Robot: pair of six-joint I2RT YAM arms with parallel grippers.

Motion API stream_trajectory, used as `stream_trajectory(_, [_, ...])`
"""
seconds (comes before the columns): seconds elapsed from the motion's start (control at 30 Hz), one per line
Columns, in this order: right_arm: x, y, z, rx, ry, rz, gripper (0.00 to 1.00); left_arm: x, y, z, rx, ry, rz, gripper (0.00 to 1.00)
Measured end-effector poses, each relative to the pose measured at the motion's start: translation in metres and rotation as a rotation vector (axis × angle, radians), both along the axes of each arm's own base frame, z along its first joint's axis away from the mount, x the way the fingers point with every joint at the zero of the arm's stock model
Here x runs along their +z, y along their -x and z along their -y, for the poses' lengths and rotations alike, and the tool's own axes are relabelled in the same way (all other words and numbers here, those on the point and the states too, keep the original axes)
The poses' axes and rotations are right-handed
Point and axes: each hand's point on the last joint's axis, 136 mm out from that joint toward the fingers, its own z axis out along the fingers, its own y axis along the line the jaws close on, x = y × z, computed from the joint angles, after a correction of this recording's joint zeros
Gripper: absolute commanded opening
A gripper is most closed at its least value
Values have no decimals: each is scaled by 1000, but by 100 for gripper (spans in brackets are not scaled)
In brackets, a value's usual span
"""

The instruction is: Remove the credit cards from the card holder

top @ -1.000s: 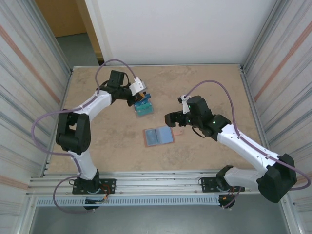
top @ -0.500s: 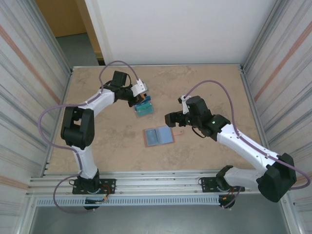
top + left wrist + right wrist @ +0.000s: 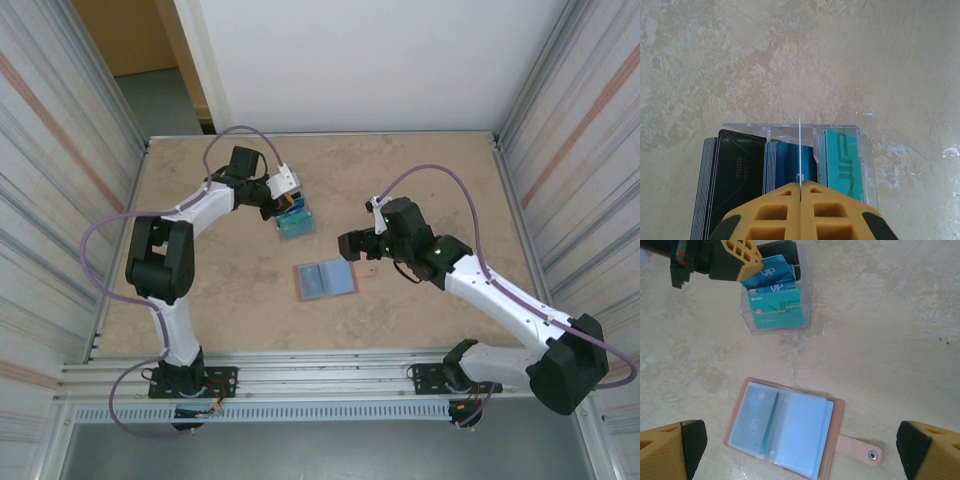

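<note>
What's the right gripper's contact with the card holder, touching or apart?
Apart. Right wrist view: the right gripper hangs open, bare table showing between each finger and the card holder.

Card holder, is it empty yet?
Not yet. Done: teal, blue and black cards stand in the clear box. In hand: the left gripper pinches a blue card over that box. Left: one card shows in a sleeve of the open card holder, with the open right gripper near it.

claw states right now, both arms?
Left claw: closed on a blue credit card.
Right claw: open, holding nothing, above the card holder.
</note>
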Motion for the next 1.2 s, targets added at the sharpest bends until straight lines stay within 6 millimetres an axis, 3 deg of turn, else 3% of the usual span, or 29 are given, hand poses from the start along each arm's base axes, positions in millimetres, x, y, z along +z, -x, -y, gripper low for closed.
stream_trajectory(0.27, [0,0,0,0,0,0,99,-10,0,-2,5,-15,-20,4])
stream_trajectory(0.5, [0,0,0,0,0,0,99,-10,0,-2,6,-16,-22,15])
stream_trajectory(0.7, [4,-1,-1,1,-4,5,99,-10,0,-2,8,-17,-21,18])
stream_trajectory(0.9, [4,1,-3,9,-3,6,99,11,1,-2,17,0,16,19])
stream_trajectory(0.97, [2,3,-5,13,5,1,99,24,4,-3,26,15,41,28])
stream_trajectory(1.2, [-5,8,-17,28,80,-14,95,83,25,-14,103,90,164,78])
